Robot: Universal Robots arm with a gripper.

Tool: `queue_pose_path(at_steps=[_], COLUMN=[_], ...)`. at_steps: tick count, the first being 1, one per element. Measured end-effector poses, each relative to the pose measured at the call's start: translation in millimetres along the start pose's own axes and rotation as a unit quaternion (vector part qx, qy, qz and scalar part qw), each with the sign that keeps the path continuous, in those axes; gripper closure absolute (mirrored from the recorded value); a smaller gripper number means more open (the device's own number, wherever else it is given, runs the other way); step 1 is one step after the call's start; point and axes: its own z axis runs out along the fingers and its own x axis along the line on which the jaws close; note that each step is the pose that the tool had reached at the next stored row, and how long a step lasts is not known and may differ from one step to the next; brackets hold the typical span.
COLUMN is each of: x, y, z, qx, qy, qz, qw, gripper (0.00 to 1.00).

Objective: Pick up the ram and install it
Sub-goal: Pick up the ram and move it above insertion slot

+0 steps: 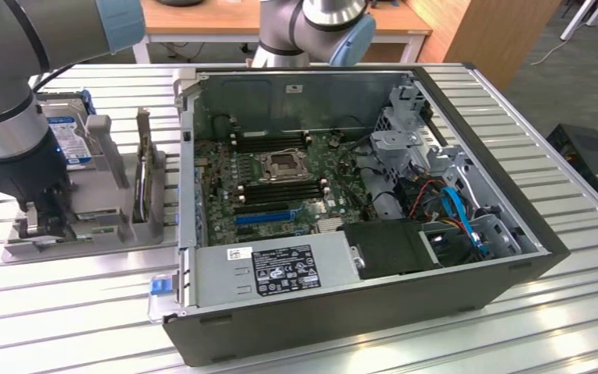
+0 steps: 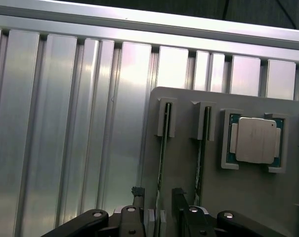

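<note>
At the exterior view's lower left, the end effector (image 1: 46, 224) was held spread open over the gray holder (image 2: 184, 163), where the ram (image 2: 162, 148) was stood on edge, its length aligned between the fingers (image 2: 178, 197).

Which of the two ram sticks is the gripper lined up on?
The ram farther from the silver processor; the open gripper straddles it.

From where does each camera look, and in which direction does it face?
Exterior view: high beside the table, looking down on the open computer case; the arm and gripper show at the exterior view's left.
Wrist view: on the wrist, facing down onto the grey holder and the ram; open gripper fingers show.
Shared: grey holder, gripper, table.
</note>
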Motion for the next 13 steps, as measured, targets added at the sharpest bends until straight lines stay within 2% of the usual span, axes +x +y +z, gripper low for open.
queue_pose_path(at_steps=[5,13], x=[0.5,0.6], y=[-6.2,-7.0], z=[-0.3,3.1], qx=[0.0,-0.0001], qy=[0.0,0.0], qz=[0.0,0.0], qw=[1.0,1.0], gripper=[0.64,0.64])
